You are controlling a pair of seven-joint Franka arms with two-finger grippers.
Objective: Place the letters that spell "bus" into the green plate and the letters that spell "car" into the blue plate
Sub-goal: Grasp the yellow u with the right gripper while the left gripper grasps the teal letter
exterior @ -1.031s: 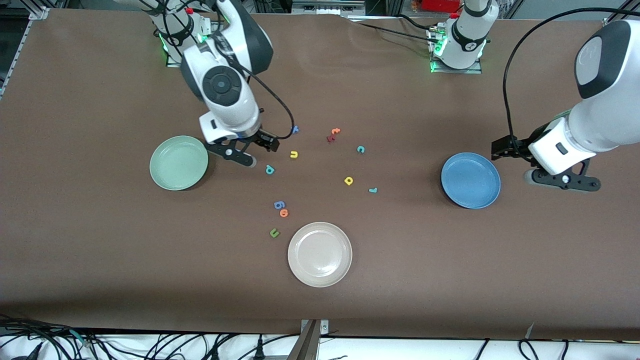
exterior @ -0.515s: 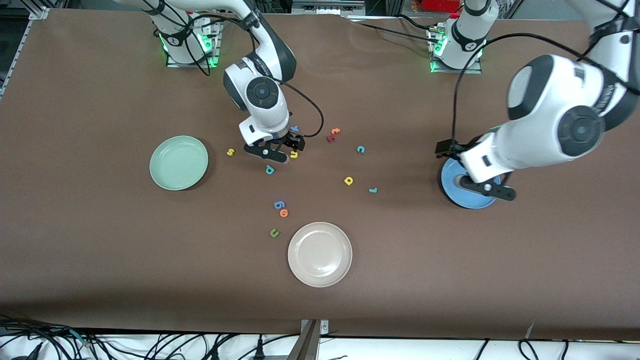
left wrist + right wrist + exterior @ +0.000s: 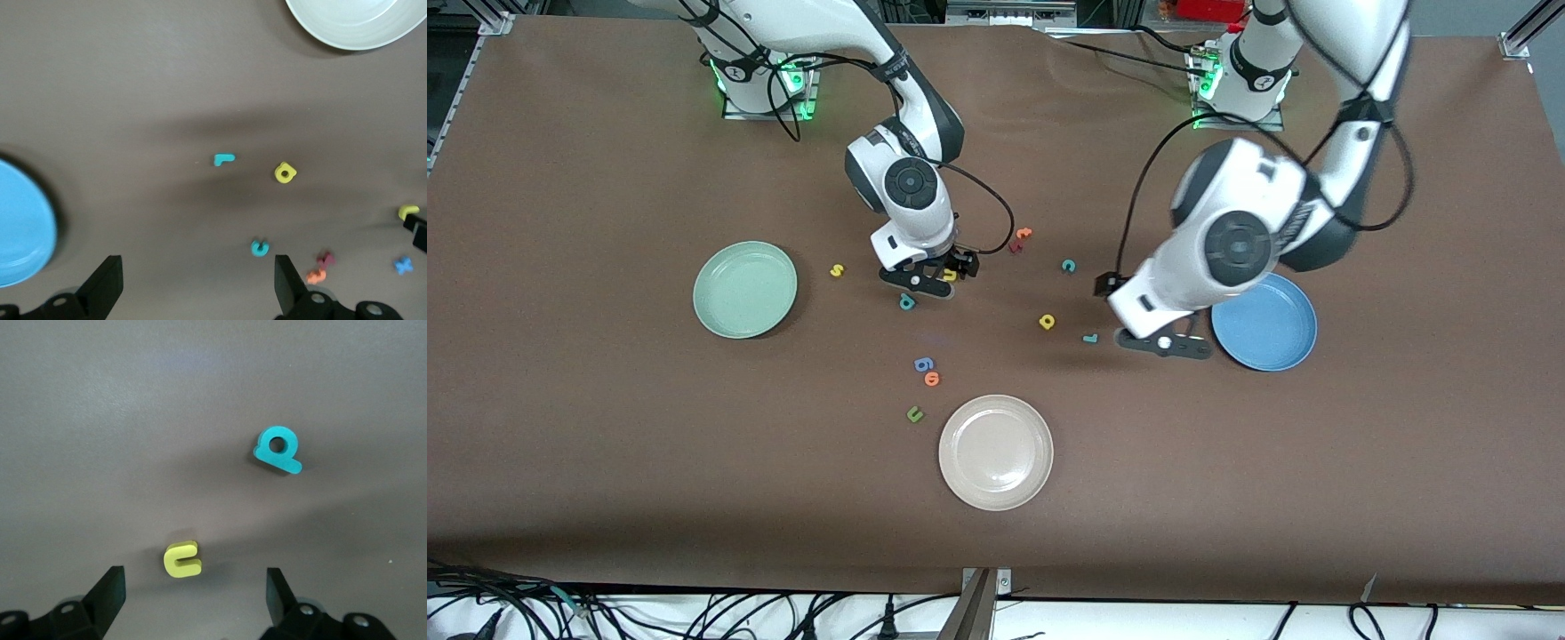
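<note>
1. Directly below the right gripper (image 3: 190, 600) lay the yellow u (image 3: 182, 559), between its open fingers but off-centre, nothing held.
2. Nearby lay the teal b (image 3: 277, 448).
3. Meanwhile the left gripper (image 3: 193, 293), fingers wide and empty, hovered over the worktop (image 3: 1227, 498) near the teal r (image 3: 223, 159).

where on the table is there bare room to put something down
Bare brown table lies nearer the camera than the green plate, and again nearer the camera than the blue plate, beside the white plate. It is crowded in the middle, where loose letters lie between the right tool and left tool.
</note>
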